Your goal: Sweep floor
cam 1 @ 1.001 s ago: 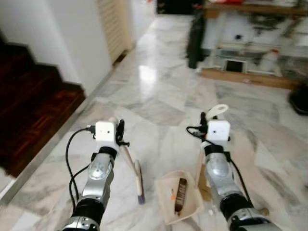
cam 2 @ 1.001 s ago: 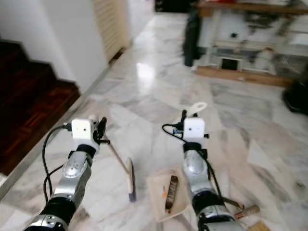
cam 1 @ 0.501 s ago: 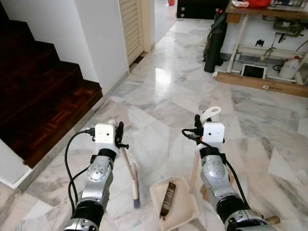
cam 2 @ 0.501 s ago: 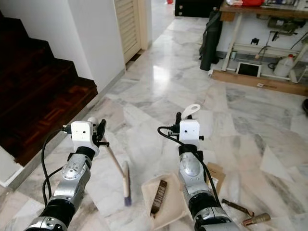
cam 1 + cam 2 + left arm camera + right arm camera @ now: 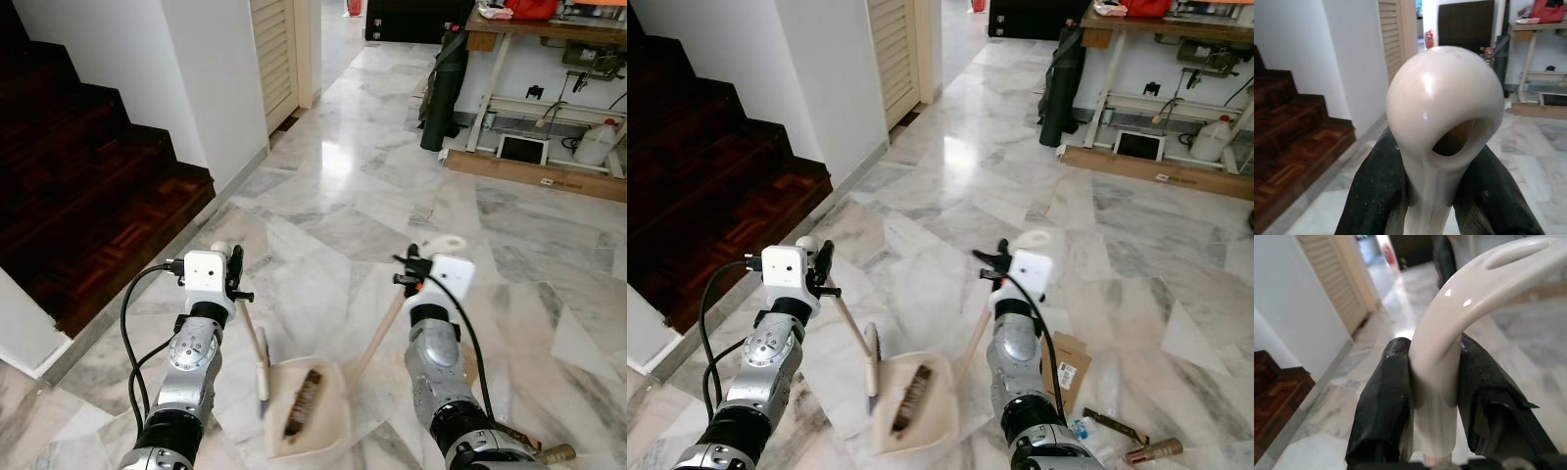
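Below the left gripper (image 5: 1437,196), clenched on the brush (image 5: 257,352) handle, the bristles touch the marble floor (image 5: 333,206) just beside the dustpan (image 5: 309,411). That dustpan rests on the floor, below and to the left of the right gripper (image 5: 1432,406), which clamps its long handle, and already carries a dark strip of debris (image 5: 302,403), so some sweeping looks done. Behind and outside the right gripper, cardboard (image 5: 1065,364) and scraps (image 5: 1132,443) remain. A wooden staircase (image 5: 78,206) lies outside the left gripper; a cluttered counter (image 5: 549,39) stands far ahead.

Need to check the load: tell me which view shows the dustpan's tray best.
Left eye view: the dustpan tray lies whole on the floor, dark debris inside. Right eye view shows it too, slightly blurred. Right wrist view shows its handle in the right pincer.
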Tool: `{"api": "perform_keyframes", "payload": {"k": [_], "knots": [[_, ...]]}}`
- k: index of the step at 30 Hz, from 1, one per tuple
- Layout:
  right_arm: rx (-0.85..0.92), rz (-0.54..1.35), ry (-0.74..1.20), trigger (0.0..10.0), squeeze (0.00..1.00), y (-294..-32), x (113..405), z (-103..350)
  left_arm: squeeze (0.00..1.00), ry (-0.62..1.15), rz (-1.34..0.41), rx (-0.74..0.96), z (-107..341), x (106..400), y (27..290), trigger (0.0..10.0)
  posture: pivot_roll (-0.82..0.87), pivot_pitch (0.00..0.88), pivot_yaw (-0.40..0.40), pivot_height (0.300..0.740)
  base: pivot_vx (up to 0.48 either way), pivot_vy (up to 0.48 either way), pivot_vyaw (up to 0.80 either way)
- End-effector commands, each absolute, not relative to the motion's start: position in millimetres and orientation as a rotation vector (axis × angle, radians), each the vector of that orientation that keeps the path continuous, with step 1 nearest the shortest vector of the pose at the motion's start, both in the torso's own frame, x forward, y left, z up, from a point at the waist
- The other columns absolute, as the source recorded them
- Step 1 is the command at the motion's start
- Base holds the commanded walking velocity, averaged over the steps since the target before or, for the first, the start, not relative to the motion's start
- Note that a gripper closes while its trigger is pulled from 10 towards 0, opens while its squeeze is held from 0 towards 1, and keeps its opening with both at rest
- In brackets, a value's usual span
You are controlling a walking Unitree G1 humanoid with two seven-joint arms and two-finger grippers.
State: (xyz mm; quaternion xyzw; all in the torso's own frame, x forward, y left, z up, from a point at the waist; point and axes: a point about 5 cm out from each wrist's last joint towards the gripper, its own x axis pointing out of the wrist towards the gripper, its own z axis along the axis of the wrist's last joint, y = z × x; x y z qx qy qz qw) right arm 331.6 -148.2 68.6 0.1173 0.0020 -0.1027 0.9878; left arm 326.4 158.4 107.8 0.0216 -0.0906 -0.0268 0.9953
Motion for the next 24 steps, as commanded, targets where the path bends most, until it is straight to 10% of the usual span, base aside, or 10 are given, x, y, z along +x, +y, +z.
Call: {"api": "perform_keyframes", "payload": {"k": [1, 15, 24], "knots": [[0.300, -0.218, 0.001, 10.0, 0.00, -145.6, 336.1, 73.5, 0.00, -0.220, -0.051, 0.043, 116.9, 326.8, 159.3, 10.0, -0.04, 0.000, 0.085, 0.740, 0.000, 0.000, 0.00], [0.697, -0.403, 0.179, 10.0, 0.00, -163.9, 328.8, 45.1, 0.00, -0.217, -0.058, 0.036, 118.8, 325.7, 160.4, 10.0, -0.03, 0.000, 0.091, 0.740, 0.000, 0.000, 0.00], [0.535, -0.327, 0.122, 10.0, 0.00, -163.5, 332.1, 54.8, 0.00, -0.212, -0.030, 0.062, 119.6, 325.9, 172.9, 10.0, -0.03, 0.000, 0.087, 0.740, 0.000, 0.000, 0.00]]}}
